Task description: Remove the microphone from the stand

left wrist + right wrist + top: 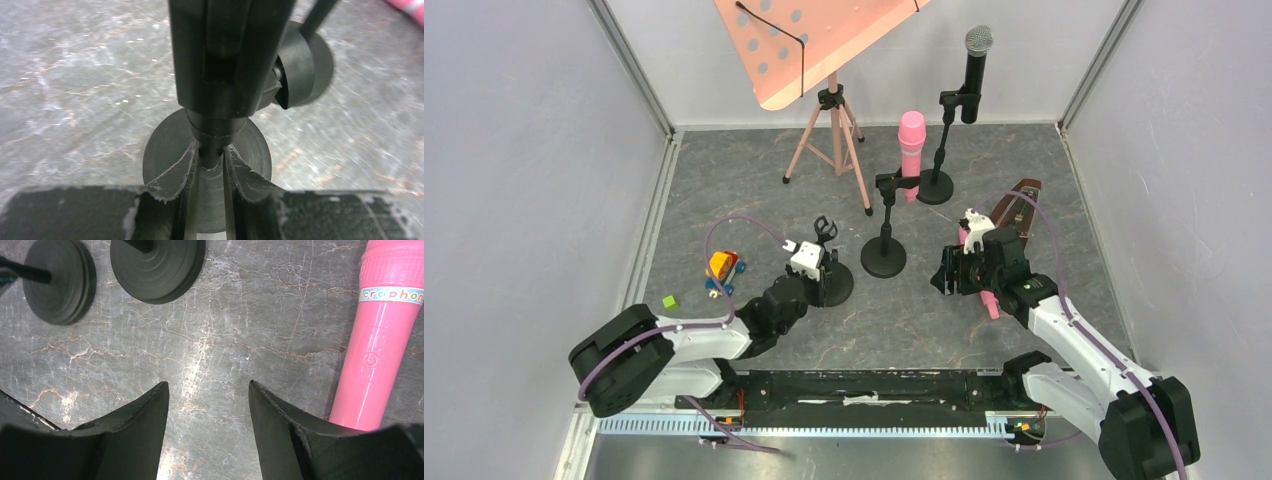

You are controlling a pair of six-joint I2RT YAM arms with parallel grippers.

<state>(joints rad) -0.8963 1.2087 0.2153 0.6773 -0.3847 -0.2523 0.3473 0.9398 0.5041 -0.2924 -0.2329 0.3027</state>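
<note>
Grey marbled surface (904,335) inside white walls carries four stands. On it the left end effector (210,161) is pinched tight on the thin stem of the near stand (836,286), just above its round base. The clip (824,228) above that end effector looks empty. The right end effector (207,385) hangs with its fingers spread and nothing between them. The loose pink microphone (380,350) lies flat just outside one finger. So one microphone appears already out of its holder and set down. Beyond both end effectors, a second pink microphone (911,150) and a black microphone (974,70) sit clipped upright, so whether more is left depends on which one was meant.
</note>
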